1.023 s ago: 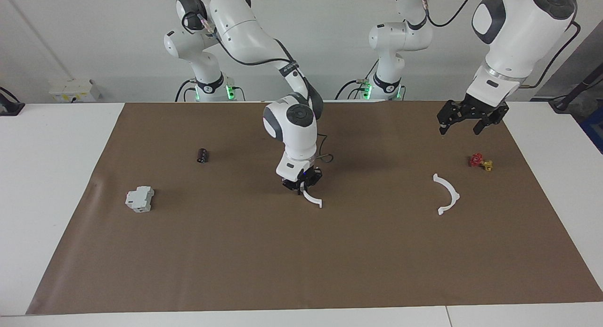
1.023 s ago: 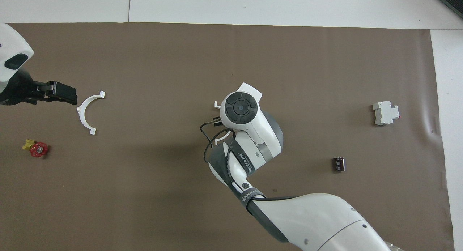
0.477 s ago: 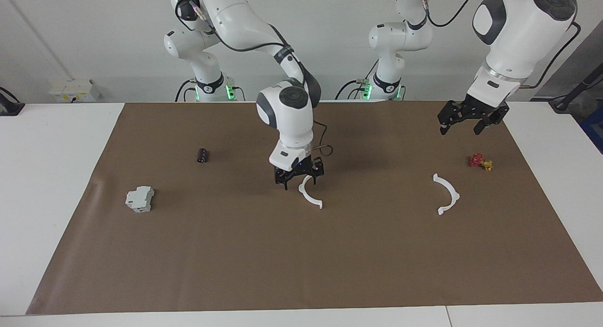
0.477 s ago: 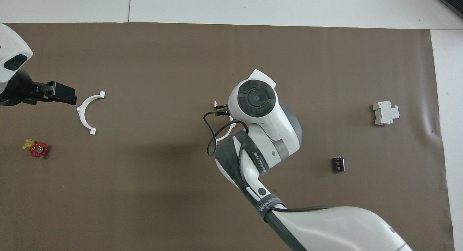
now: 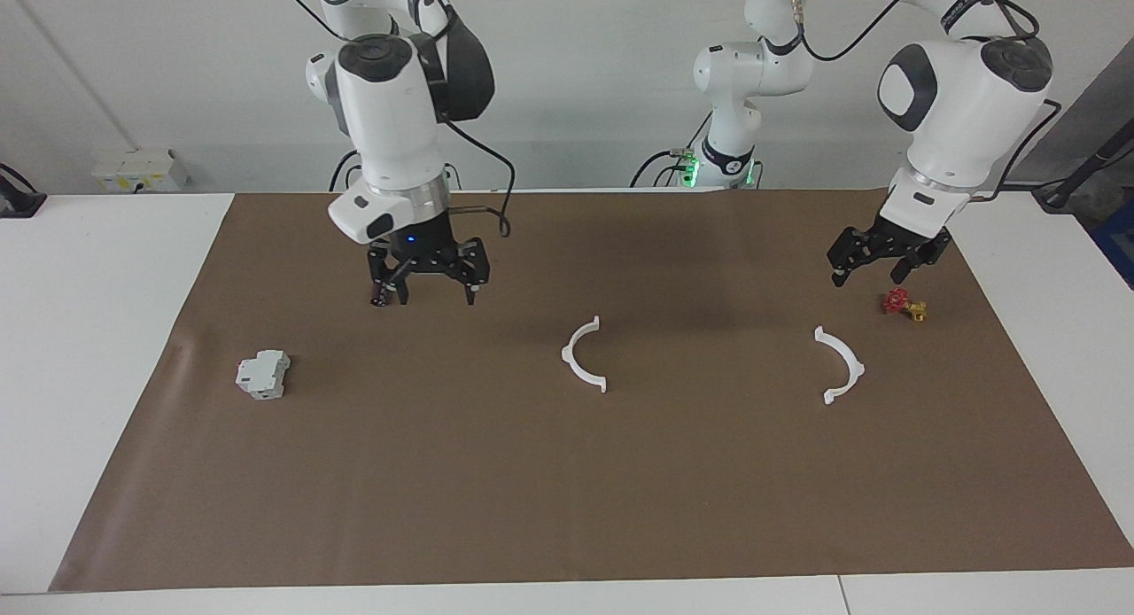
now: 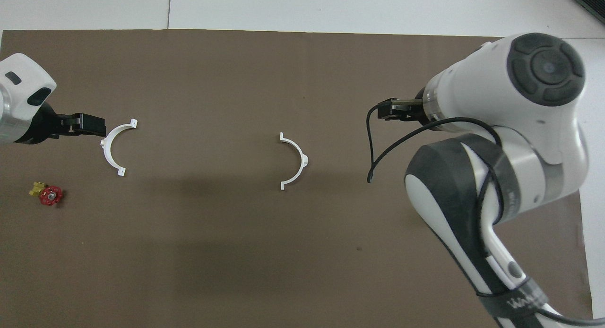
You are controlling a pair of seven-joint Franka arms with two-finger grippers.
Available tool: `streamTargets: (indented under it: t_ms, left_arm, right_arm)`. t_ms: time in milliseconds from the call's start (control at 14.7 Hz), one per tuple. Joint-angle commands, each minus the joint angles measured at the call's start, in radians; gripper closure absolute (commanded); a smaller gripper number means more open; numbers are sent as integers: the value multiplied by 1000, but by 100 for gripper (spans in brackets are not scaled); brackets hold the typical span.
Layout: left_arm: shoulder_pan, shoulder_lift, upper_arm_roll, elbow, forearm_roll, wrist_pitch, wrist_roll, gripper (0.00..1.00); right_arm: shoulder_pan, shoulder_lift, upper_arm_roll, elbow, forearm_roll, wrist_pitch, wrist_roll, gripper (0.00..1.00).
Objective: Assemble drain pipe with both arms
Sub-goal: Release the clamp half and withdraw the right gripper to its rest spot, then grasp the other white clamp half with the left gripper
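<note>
— White plastic, both pieces: in the facing view, two thin semicircular half-rings with small end tabs lie flat on the brown mat, well apart. One white half-ring sits near the middle of the mat; the second white half-ring lies toward the left arm's end. Their open sides face each other.

— And the grippers there?

— The black right gripper hangs with its fingers spread and nothing between them, over the mat toward the right arm's end; a small dark cylinder shows just beside its fingertip. The black left gripper is up over the mat beside a small red-and-yellow valve, jaws apart, holding nothing. A grey-white boxy block rests toward the right arm's end.

— From overhead?

— The middle half-ring lies alone, a nub on its outer curve, tabs at both ends. The other half-ring lies just by the left gripper; whether they touch I cannot tell. The valve sits nearer the robots than that half-ring. The right gripper shows only partly under its white wrist.
</note>
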Motion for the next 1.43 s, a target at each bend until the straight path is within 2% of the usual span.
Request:
streamTargets:
  t_ms: [0, 273, 545, 682, 886, 1023, 1364]
  left_arm:
    - [9, 13, 2, -116, 11, 162, -6, 0]
    - [41, 51, 23, -201, 11, 326, -3, 0]
    - [58, 126, 25, -207, 11, 406, -9, 0]
    - [69, 156, 31, -215, 11, 411, -62, 0]
    - [58, 191, 31, -251, 11, 475, -256, 0]
    - [66, 228, 31, -255, 11, 493, -270, 0]
    - [66, 229, 39, -282, 11, 501, -359, 0]
  right_arm:
    - [-101, -68, 10, -16, -6, -101, -152, 0]
    - [-249, -135, 8, -16, -2, -256, -293, 0]
    - [-329, -171, 5, -33, -15, -344, -342, 0]
    - [-367, -173, 7, -31, -13, -346, -345, 0]
    - [-364, -172, 8, -30, -1, -331, -351, 0]
    - [-361, -171, 13, -25, -10, -329, -356, 0]
    - [-390, -198, 4, -27, -21, -335, -501, 0]
